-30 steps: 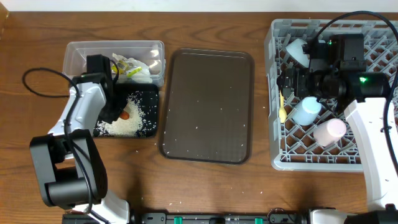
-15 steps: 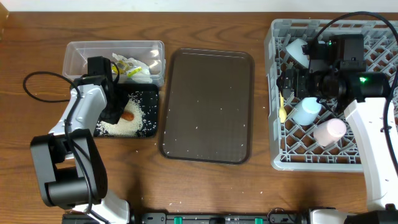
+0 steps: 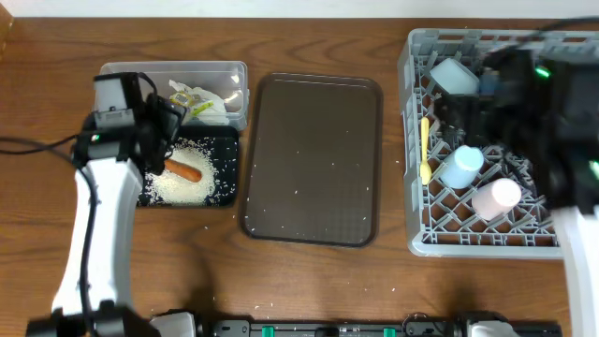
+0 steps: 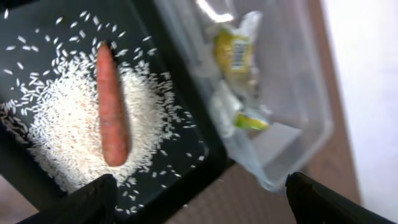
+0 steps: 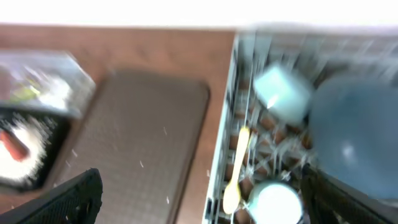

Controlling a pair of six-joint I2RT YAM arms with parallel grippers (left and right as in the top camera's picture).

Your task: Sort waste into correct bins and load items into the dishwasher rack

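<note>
Tabletop (image 3: 309,281) — brown tray (image 3: 314,159) between tub (image 3: 126,80) and rack (image 3: 468,239)

Wooden tabletop (image 3: 309,281) from above. Near its left edge, a clear tub (image 3: 215,67) holds crumpled paper (image 3: 197,101). Just in front, a black tray (image 3: 226,142) holds white rice (image 3: 192,185) with an orange carrot (image 3: 183,169) on top. A brown serving tray (image 3: 314,159) lies at the centre. At the right edge, a grey rack (image 3: 413,215) holds a yellow spoon (image 3: 425,150), a light blue cup (image 3: 461,167) and a pink cup (image 3: 494,197).

Carrot (image 4: 112,106) was orange; rice grains (image 4: 65,134) white, speckling black tray (image 3: 228,154). Serving tray (image 3: 314,159) was dark brown, rack (image 3: 449,231) grey lattice, spoon (image 3: 425,154) yellow. One pink cup (image 3: 496,197), one light blue cup (image 3: 461,168).
</note>
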